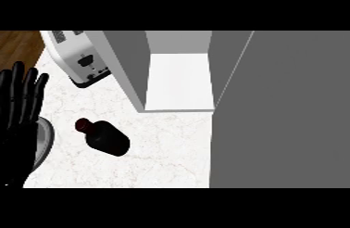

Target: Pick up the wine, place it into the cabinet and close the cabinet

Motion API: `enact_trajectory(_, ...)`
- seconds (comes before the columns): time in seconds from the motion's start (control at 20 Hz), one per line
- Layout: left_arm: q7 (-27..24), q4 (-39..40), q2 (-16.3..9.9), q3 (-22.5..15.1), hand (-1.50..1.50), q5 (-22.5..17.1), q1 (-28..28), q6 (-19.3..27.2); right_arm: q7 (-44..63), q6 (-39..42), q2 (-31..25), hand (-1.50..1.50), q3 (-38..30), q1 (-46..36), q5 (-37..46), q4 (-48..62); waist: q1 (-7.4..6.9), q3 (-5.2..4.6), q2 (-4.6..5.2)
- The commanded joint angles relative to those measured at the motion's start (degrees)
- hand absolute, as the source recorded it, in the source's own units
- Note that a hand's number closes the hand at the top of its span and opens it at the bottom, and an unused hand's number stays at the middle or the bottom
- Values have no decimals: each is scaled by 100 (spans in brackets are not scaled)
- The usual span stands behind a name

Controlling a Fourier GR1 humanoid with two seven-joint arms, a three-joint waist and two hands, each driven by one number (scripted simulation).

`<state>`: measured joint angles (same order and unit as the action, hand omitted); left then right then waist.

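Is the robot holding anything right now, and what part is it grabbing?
Nothing is held. The left hand rests open at the left edge, apart from the wine on the counter.

black left hand (21, 106) (partly seen)

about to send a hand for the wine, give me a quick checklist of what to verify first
1. Wine bottle in view on the counter: ok.
2. Nothing touching the bottle: ok.
3. Cabinet open, shelf bare where visible: ok.
4. Open door clear of the bottle: ok.
5. Left hand open and holding nothing: ok.
6. Right hand position: cannot tell, not in view.
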<state>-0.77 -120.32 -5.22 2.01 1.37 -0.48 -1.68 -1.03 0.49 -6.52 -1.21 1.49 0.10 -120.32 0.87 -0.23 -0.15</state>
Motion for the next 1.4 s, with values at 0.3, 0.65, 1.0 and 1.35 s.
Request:
enact_trajectory(0.3, 1559, 1195, 514, -271, -150, 556, -1286, 2139, 366, 853, 62, -150, 1199, 533, -467, -474, 82, 27, 58)
enact_trajectory(0.65, 2708, 1953, 521, -1716, -150, 1384, -2623, 4159, 1144, 989, -129, -150, 1509, 1249, -866, -1795, 105, 29, 4)
enact_trajectory(1.0, 4628, 1956, 522, -2240, -150, 2385, -3914, 4875, 1759, 827, -246, -150, 1368, 1422, -1018, -2673, 4, 31, -11)
enact_trajectory(1.35, 5695, 2098, 522, -3008, -150, 3229, -4358, 5716, 2267, 674, -261, -150, 1631, 1490, -1017, -3091, -3, 29, -21)
